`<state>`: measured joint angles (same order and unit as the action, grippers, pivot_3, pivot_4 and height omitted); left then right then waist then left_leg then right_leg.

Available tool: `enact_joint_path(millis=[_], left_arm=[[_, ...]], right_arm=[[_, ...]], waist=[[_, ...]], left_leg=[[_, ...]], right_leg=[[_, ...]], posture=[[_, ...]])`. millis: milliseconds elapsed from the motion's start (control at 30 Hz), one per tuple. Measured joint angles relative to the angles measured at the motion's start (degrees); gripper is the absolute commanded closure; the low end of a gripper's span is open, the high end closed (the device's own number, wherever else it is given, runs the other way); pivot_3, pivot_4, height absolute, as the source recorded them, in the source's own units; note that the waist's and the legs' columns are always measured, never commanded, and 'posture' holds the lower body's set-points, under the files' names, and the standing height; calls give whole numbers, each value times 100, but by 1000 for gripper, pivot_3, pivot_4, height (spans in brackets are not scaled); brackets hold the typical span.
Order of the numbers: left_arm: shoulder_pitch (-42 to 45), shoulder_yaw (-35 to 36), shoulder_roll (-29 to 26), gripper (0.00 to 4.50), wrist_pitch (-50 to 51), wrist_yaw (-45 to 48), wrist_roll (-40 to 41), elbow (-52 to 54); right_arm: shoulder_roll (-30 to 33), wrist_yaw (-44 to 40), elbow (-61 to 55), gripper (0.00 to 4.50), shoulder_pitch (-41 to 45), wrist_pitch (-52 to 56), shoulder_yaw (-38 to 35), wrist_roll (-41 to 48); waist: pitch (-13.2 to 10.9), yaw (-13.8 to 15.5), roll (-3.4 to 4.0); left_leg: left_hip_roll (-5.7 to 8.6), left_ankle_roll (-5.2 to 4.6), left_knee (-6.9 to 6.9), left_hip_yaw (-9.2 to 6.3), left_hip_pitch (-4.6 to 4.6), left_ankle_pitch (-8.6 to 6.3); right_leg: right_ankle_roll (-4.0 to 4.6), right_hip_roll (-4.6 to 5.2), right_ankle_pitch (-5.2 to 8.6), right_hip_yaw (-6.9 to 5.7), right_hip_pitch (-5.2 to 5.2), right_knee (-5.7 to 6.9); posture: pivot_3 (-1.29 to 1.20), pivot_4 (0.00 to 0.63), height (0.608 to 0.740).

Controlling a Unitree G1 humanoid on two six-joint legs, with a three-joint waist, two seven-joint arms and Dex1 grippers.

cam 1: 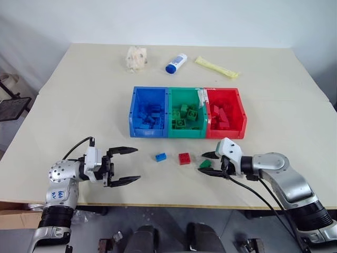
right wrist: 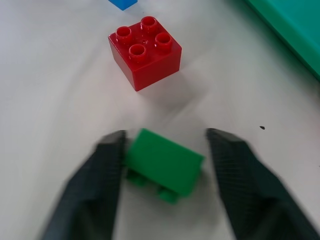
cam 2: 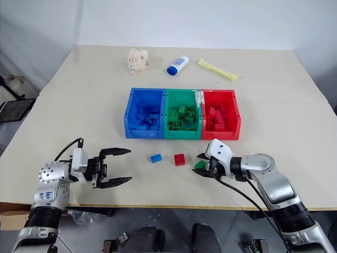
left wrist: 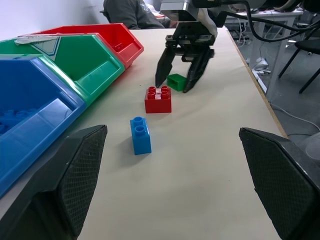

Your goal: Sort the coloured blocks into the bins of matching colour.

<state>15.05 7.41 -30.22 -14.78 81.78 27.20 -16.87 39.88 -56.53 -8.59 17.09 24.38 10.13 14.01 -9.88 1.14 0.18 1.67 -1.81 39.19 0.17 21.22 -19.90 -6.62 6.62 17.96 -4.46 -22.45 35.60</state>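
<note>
Three loose blocks lie on the table in front of the bins: a blue block [cam 1: 160, 156], a red block [cam 1: 184, 158] and a green block [cam 1: 205, 164], which is tipped on its side. My right gripper [cam 1: 204, 163] is down at the table with one finger on each side of the green block [right wrist: 164, 162]; one finger touches it and a gap shows at the other. My left gripper [cam 1: 137, 164] hovers open and empty to the left of the blue block, pointing at it. The blue bin [cam 1: 149, 130], green bin [cam 1: 184, 132] and red bin [cam 1: 230, 132] each hold bricks of their own colour.
At the far side of the table lie a crumpled white wad [cam 1: 136, 58], a white tube with a blue cap [cam 1: 176, 63] and a yellow packet [cam 1: 217, 67]. The table's front edge [cam 1: 168, 204] runs just below both grippers. A seated person [left wrist: 130, 12] is beyond the table.
</note>
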Motion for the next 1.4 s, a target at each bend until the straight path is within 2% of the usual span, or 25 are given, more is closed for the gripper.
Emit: enact_joint_path(millis=[300, 467, 600, 733, 867, 900, 1100, 1233, 1400], left_arm=[[-7, 0, 9, 0, 31, -35, 1, 47], [-1, -20, 55, 0, 28, -24, 2, 42], [54, -74, 130, 0, 19, -32, 1, 36], [72, -109, 222, 0, -4, -49, -1, 35], [72, -119, 230, 0, -22, -75, -1, 32], [72, -119, 230, 0, -23, -89, -1, 32], [107, -130, 247, 0, -31, -93, -2, 7], [252, -157, 271, 0, -46, -84, -6, -172], [398, -184, 304, 0, -100, -17, -14, -362]], right_arm=[[-8, -23, -250, 2855, -67, 95, -256, 270], [-296, 112, -289, 2855, 810, 227, -456, 539], [-711, 380, 586, 2855, 1769, -63, -471, 364], [-1087, 755, 1750, 1485, 2507, -447, -416, -55], [-1225, 775, 2160, 208, 2602, -795, -401, -196], [-1226, 753, 2178, 18, 2596, -827, -401, -202], [-1100, 499, 1882, 18, 2367, -860, -433, -109], [-735, 65, 1317, 18, 1942, -594, -606, 249], [78, -662, 367, 18, 921, -169, -953, 891]], waist=[[0, -1, 0], [0, -97, 0], [0, -139, 0], [0, -138, 0], [0, -136, 0], [0, -142, 0], [0, -125, 1], [0, -121, 0], [-1, -97, -1]], left_leg=[[0, 0, 0, 1, 0, 0], [-3, 2, 0, -1, -1, 1], [-2, 2, -1, -1, -1, 1], [0, 2, -3, -3, 2, 1], [6, 1, -3, -10, 7, 1], [7, 1, -3, -9, 8, 1], [3, 2, -2, -10, 7, 1], [6, 2, 0, -8, 7, 1], [4, 1, -1, -12, 7, 1]], right_leg=[[0, 0, 0, 0, -1, 1], [0, -1, 0, 0, -2, 3], [0, -1, 0, 0, -4, 7], [0, -1, 0, -4, -8, 12], [0, 1, 0, -9, -9, 13], [0, 2, 0, -9, -9, 13], [0, 0, 0, -10, -8, 15], [0, 1, 0, -9, -6, 12], [0, 1, 0, -14, -1, 5]], posture=[[0, 150, 740], [0, 150, 740], [0, 150, 740], [0, 150, 740], [0, 150, 740], [0, 150, 740], [0, 150, 740], [0, 150, 740], [0, 150, 740]])
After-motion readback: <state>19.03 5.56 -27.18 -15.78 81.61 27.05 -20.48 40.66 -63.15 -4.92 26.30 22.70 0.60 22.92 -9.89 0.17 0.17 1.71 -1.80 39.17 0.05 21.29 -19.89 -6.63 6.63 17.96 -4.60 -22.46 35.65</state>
